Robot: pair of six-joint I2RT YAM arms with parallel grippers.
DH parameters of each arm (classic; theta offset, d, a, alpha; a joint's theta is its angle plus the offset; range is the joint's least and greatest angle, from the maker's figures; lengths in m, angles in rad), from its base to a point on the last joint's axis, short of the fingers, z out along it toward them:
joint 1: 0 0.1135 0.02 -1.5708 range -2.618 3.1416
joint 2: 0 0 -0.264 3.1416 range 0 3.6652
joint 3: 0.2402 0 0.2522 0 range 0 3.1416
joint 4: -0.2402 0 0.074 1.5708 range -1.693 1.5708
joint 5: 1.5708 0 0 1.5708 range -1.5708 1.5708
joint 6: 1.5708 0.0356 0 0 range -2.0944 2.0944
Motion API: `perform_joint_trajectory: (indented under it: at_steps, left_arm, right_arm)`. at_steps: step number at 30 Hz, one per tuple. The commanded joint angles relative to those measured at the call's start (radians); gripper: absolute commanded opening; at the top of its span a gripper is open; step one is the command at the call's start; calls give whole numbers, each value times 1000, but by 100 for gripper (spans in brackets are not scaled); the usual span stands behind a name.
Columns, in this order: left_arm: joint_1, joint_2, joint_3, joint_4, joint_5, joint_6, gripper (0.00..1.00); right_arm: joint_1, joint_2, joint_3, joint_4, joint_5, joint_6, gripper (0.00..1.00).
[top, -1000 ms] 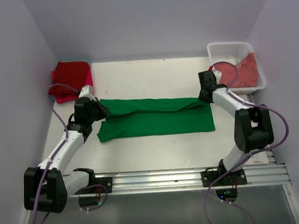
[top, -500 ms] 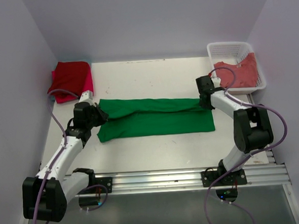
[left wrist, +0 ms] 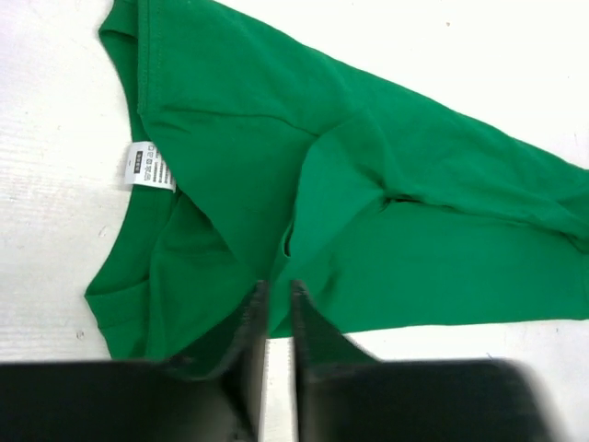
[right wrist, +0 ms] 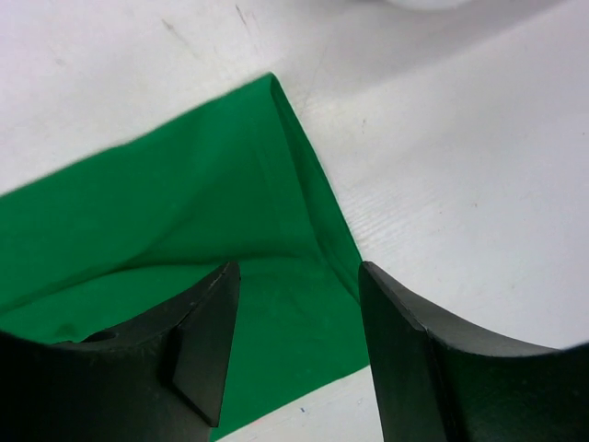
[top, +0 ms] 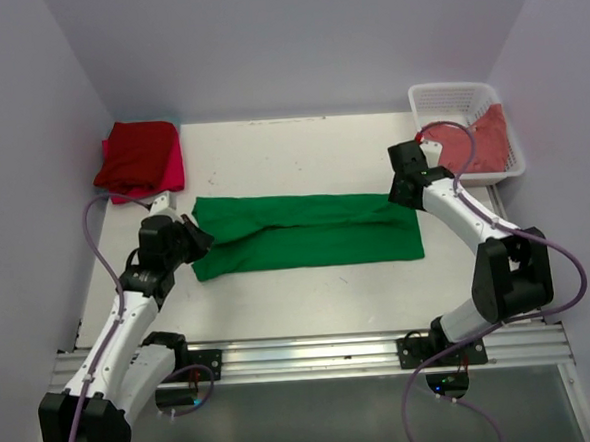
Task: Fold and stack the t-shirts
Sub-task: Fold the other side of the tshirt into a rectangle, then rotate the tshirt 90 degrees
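We see the green t-shirt [top: 306, 232] lying mid-table [top: 301, 150], folded into a long band running from 9 o'clock to 3 o'clock; its white neck label [left wrist: 147, 168] shows at the 9 o'clock end. The left gripper [left wrist: 276, 295] sits at that end, its fingers parted by only a narrow slit with no cloth between them. The right gripper [right wrist: 296, 276] hovers over the band's 2 o'clock corner, jaws wide, gripping nothing. Toward 10 o'clock a folded red and pink stack [top: 139, 158] rests in the table's corner. Toward 2 o'clock the white basket [top: 448, 93] holds a crumpled salmon-red t-shirt [top: 481, 141].
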Motion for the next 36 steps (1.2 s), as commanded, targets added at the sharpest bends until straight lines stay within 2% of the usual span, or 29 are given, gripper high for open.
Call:
perform_joint_trajectory:
  at_steps: [1, 2, 4, 5, 9, 12, 14, 15, 16, 17, 18, 19, 20, 23, 29, 36]
  left_arm:
    - [-6, -47, 52, -55, -27, -29, 25]
    - [-6, -57, 52, -61, -30, -30, 52]
    - [-6, -57, 64, -89, -39, -39, 68]
    - [-8, -55, 67, -98, -44, -42, 99]
    - [-9, -78, 49, -81, -44, -50, 100]
    - [-9, -81, 1, 46, -35, -56, 100]
    - [-9, -31, -14, 107, -21, -53, 96]
    - [-9, -6, -17, 171, -10, -50, 91]
    - [-9, 24, -19, 205, -6, -50, 76]
    - [-9, 85, -23, 247, 2, -47, 64]
    - [-9, 121, -23, 341, 14, -47, 52]
    - [-9, 158, -16, 365, 16, -49, 41]
    - [-9, 234, -1, 391, 14, -49, 20]
    - [-9, 368, 36, 454, 19, -67, 3]
    - [-9, 532, 73, 453, 44, -107, 0]
    - [-9, 578, 23, 447, 18, -128, 0]
  right_arm:
    - [4, -30, 60, -6, 30, 10, 59]
    - [2, -25, 66, -6, 30, 7, 59]
    - [4, -4, 83, -3, 29, 2, 59]
    - [4, 4, 89, -4, 26, 1, 59]
    - [4, 37, 100, 11, 13, 1, 59]
    - [4, 51, 100, 44, -14, -2, 54]
    - [4, 77, 108, 58, -42, -12, 40]
    - [4, 86, 108, 89, -77, -16, 27]
    - [4, 109, 113, 100, -89, -22, 9]
    - [4, 123, 120, 101, -105, -21, 0]
    - [4, 135, 128, 127, -116, -22, 0]
    - [4, 148, 132, 141, -152, -25, 0]
    - [5, 177, 140, 141, -168, -24, 0]
    - [4, 224, 165, 138, -189, -18, 0]
    - [4, 254, 119, 155, -266, -1, 0]
    - [39, 212, -10, 193, -321, 11, 0]
